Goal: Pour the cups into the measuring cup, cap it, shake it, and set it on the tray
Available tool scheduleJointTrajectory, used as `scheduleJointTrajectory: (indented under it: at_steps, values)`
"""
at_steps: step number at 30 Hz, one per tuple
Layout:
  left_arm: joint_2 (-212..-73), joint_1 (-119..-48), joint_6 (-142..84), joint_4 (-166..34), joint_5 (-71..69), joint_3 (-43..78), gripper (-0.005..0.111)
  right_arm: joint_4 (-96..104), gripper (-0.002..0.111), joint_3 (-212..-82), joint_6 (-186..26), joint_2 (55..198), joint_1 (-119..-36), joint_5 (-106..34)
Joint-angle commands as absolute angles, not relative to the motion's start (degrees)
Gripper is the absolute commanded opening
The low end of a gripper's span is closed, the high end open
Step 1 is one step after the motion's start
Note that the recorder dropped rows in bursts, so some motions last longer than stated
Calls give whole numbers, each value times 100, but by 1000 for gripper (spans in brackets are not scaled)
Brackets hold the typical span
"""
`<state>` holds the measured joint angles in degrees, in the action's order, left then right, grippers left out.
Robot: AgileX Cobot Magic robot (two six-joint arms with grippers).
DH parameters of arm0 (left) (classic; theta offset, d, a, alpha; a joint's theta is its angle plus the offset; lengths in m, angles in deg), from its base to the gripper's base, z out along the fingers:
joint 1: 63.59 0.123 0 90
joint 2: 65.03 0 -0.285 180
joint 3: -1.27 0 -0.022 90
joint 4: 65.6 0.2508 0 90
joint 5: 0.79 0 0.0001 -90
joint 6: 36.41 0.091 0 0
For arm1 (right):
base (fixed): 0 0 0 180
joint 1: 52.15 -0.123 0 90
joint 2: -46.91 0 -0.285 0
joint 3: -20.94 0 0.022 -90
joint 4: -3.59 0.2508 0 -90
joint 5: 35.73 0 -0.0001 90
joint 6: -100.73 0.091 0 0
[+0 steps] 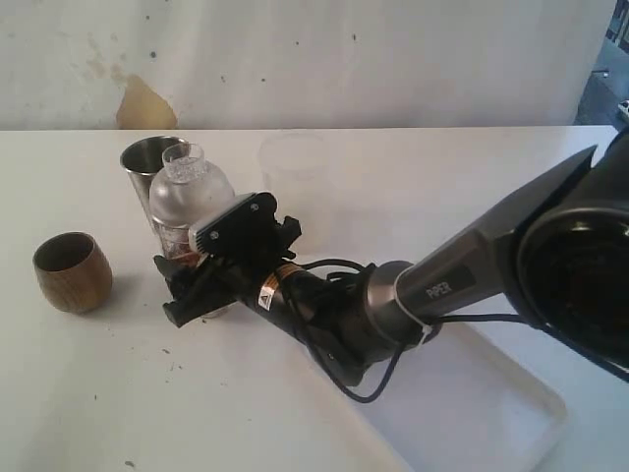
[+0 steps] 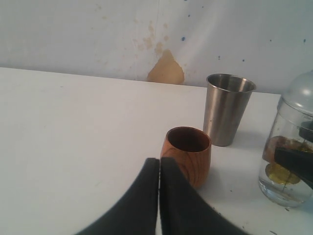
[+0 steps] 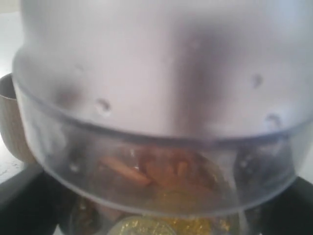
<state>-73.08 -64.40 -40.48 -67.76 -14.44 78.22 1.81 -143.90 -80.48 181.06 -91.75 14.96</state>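
Observation:
The measuring cup (image 1: 187, 202) stands on the table with its clear dome lid on and brown and golden bits at its bottom. My right gripper (image 1: 194, 287) is closed around its lower part, one finger on each side. In the right wrist view the measuring cup (image 3: 161, 112) fills the frame between the dark fingers (image 3: 22, 196). The steel tumbler (image 1: 149, 165) stands just behind it, and the brown wooden cup (image 1: 72, 271) sits apart to the left. My left gripper (image 2: 159, 166) is shut and empty, well away from the wooden cup (image 2: 187, 155). The white tray (image 1: 511, 408) lies at the lower right.
A frosted whitish container (image 1: 293, 162) stands at the back, right of the measuring cup. The right arm (image 1: 442, 285) stretches over the tray's far end. Small dark crumbs dot the table in front of the wooden cup. A stained wall closes the far edge.

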Motion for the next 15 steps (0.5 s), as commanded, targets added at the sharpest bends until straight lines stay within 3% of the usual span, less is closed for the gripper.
scheduleJointTrajectory:
  at_steps: [1,9,15]
  values:
    - [-7281,-6430,-4039,-6805,-1422,7849,1,101,3,-14402,-8054,17807,-9177,1275]
    - [-7281,-6430,-4039,-6805,-1422,7849,1,79,0,-14402,-9031,15549,-8976,-15]
    - [-7281,-6430,-4039,-6805,-1422,7849,1,212,0,-14402,-9317,14732,-7597,-929]
